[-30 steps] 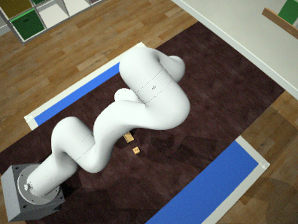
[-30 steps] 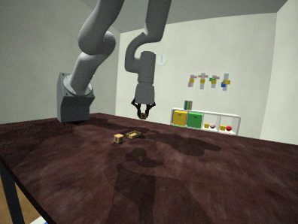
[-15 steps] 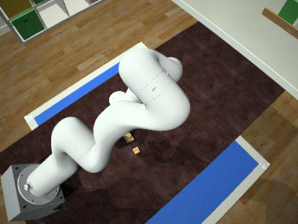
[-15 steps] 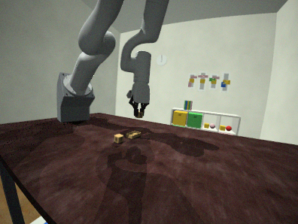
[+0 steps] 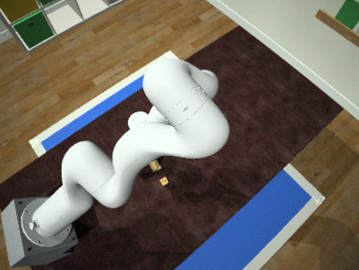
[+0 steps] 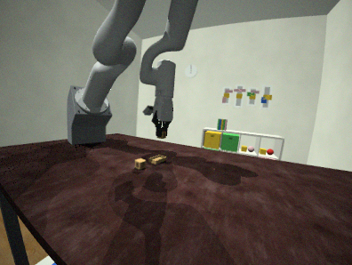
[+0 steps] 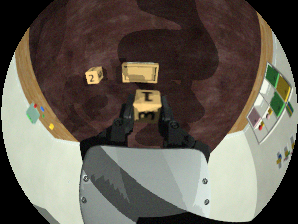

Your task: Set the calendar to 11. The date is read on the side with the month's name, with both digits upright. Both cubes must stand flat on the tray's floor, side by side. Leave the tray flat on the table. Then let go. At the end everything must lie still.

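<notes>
So the claw (image 6: 162,129) (image 7: 146,103) is closed on a number cube (image 6: 164,133) (image 7: 147,102), one black finger on each side of it. It's pointing down and hanging well clear of the worktop (image 5: 272,100) (image 6: 231,209) (image 7: 85,30). The wrist cam shows what looks like a 1 on one face of that cube and a 3 on the face next to it. From the top you can't see the claw at all, the arm (image 5: 195,118) (image 6: 164,89) covers it.

Down on the worktop, the little wooden tray (image 5: 155,166) (image 6: 158,160) (image 7: 124,73) sits flat, roughly midway between the two long edges and closer to the end with the arm's base (image 5: 14,258) (image 6: 86,129) than to the far short edge. Neither cube is in it. The other cube (image 5: 164,181) (image 6: 140,164) (image 7: 93,75) is on the worktop near the tray, not touching, with a 2 on one face. I can't make out its other visible marking.

Further out, a blue rug (image 5: 245,226) with a pale border shows on the floor past both long edges, and there's a white shelf unit (image 6: 249,133) by the wall, off beyond the worktop's edge.
</notes>
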`<act>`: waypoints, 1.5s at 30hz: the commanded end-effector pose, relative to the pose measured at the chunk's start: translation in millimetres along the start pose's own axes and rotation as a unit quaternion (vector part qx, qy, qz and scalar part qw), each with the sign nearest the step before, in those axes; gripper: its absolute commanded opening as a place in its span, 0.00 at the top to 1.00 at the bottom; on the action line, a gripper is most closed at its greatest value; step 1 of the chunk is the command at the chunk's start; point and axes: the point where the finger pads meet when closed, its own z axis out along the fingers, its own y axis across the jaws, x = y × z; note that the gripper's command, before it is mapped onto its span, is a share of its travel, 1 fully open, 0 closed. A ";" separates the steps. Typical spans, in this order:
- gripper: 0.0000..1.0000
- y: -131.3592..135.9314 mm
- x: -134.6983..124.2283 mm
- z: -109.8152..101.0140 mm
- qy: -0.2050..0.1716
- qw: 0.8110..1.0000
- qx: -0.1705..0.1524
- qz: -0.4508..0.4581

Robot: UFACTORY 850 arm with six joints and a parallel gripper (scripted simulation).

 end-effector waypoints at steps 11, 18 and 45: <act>0.71 0.1 0.2 0.0 0.000 1.000 0.000 -0.004; 0.71 0.1 0.1 6.8 0.001 1.000 0.001 -0.004; 0.71 0.3 -0.4 62.2 0.001 1.000 0.001 -0.004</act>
